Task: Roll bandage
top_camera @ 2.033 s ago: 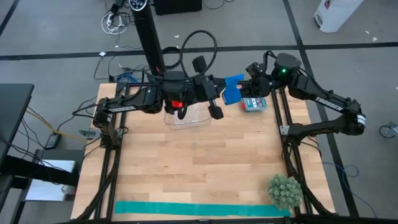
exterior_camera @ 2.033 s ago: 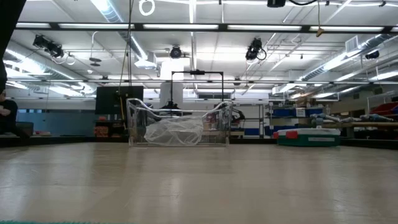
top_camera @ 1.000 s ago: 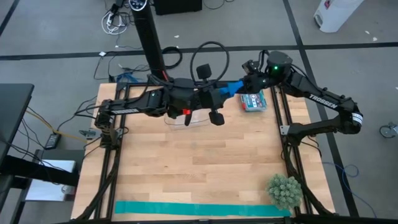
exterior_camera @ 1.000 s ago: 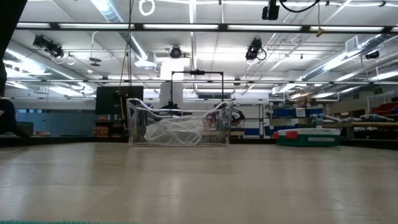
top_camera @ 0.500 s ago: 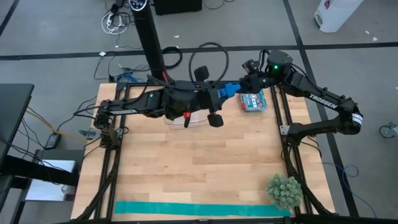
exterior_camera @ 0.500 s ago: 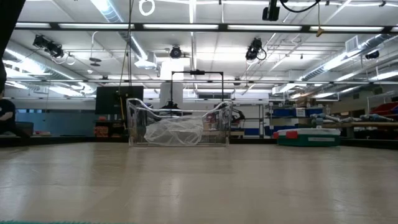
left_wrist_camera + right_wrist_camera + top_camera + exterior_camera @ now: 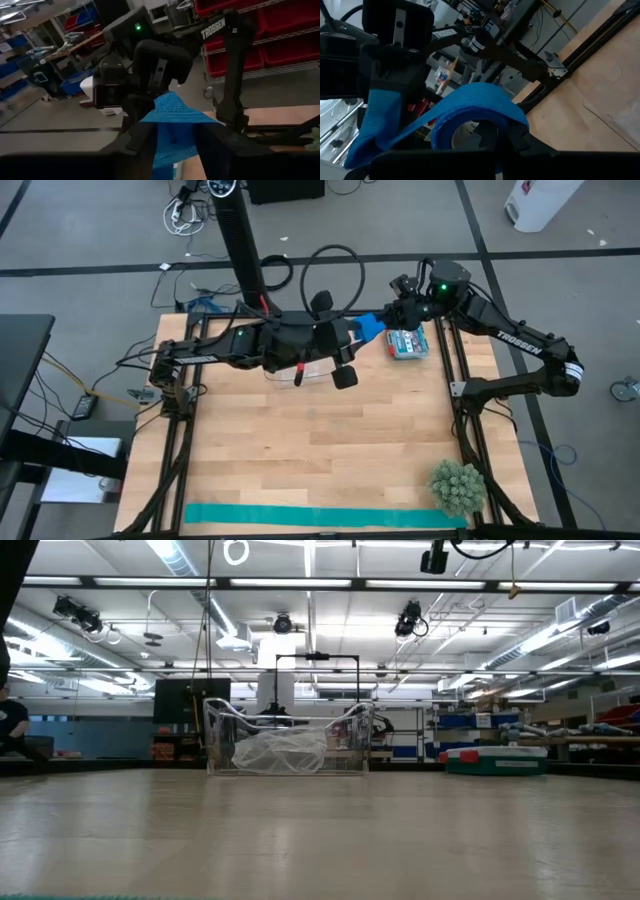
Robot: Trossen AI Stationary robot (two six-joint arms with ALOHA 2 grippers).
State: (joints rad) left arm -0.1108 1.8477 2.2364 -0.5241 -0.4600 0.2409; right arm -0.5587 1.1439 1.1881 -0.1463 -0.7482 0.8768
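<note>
The blue bandage [image 7: 368, 327] hangs in the air over the table's far edge, between my two grippers. My right gripper [image 7: 392, 318] is shut on its rolled end [image 7: 470, 107]. A loose length runs from the roll toward my left gripper [image 7: 352, 332]. In the left wrist view the strip [image 7: 172, 127] shows in the gap of my left gripper [image 7: 175, 150], whose fingers stand apart on either side of it. The low view shows neither gripper. My left gripper has the bandage's loose length [image 7: 175, 142] in the gap between its fingers, coming level from the table's left; I cannot tell whether they touch it. My right gripper holds the rolled end [image 7: 485, 117] at its fingertips, coming from the table's right. The open loop of the roll arches over the fingers. The bandage is clear of the table, and its loose length slopes away toward the left gripper.
A clear plastic bin [image 7: 300, 368] with crumpled film stands under the left arm at the table's far middle. A small teal-and-white box [image 7: 408, 343] lies at the far right. A teal-green strip [image 7: 320, 516] lies along the near edge, beside a green spiky ball [image 7: 458, 486].
My left gripper has eased back a little toward the table's near side, and more of the blue strip now shows between the two grippers. The right gripper has kept its hold and its place.
</note>
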